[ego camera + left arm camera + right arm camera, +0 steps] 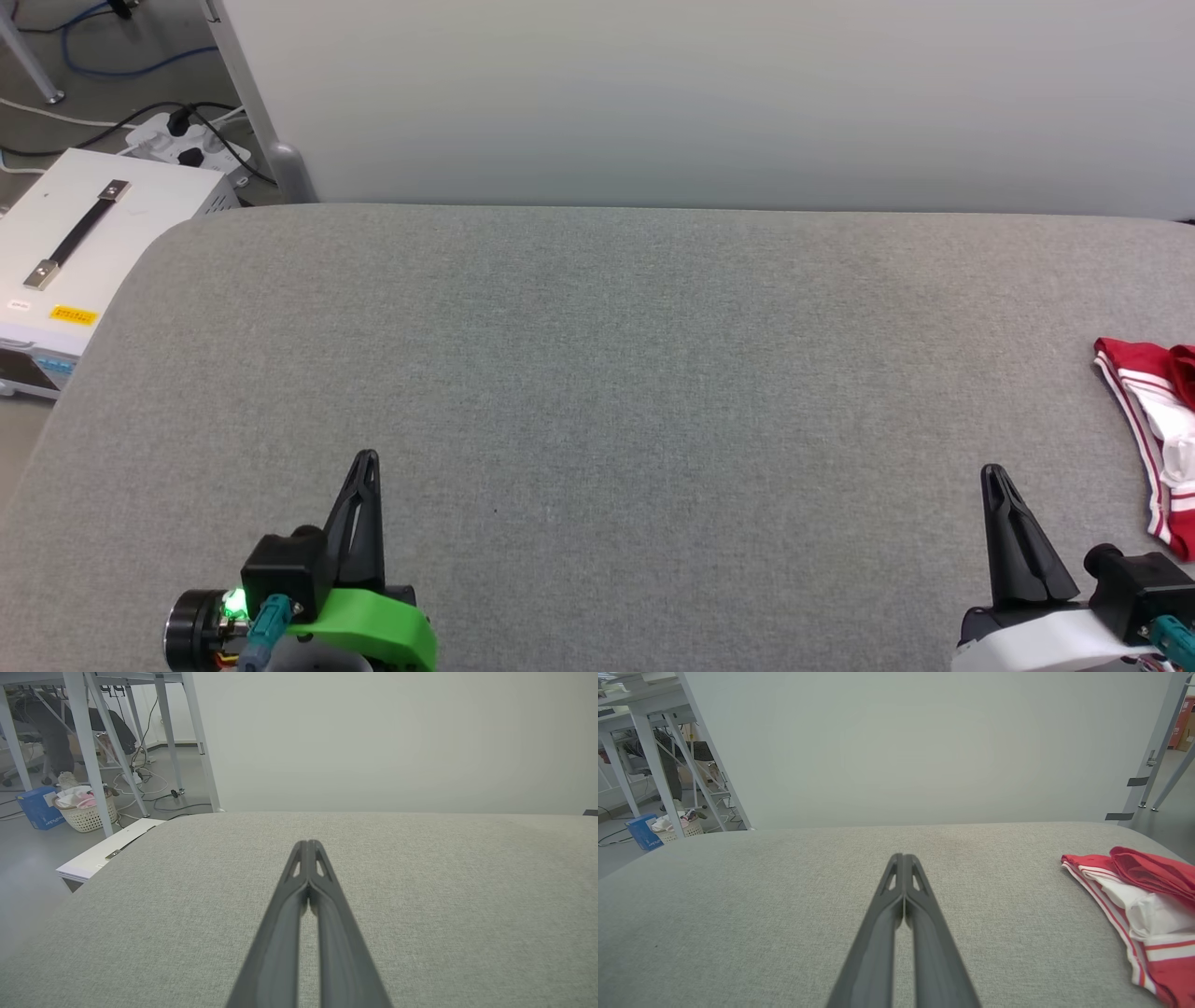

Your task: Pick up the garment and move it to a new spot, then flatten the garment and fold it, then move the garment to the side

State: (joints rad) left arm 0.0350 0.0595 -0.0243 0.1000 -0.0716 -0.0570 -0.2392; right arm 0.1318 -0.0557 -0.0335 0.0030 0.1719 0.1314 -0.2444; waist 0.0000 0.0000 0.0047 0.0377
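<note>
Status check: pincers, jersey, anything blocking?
Left pincer shut, empty. Right pincer shut, empty. Jersey bunched at right edge of table, untouched. Nothing between right pincer and jersey.

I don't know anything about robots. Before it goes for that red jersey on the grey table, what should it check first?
1. Garment located: bunched up on the table, to the right of the right gripper. Ok.
2. Whole garment in sight: the picture edge cuts it off in both the head and right wrist views. Not ok.
3. Right gripper open for a grasp: fingers pressed together. Not ok.
4. Left gripper open: fingers also together. Not ok.
5. Both grippers empty: nothing between the fingers. Ok.
6. Way from right gripper to garment: only bare table fabric between them. Ok.
</note>
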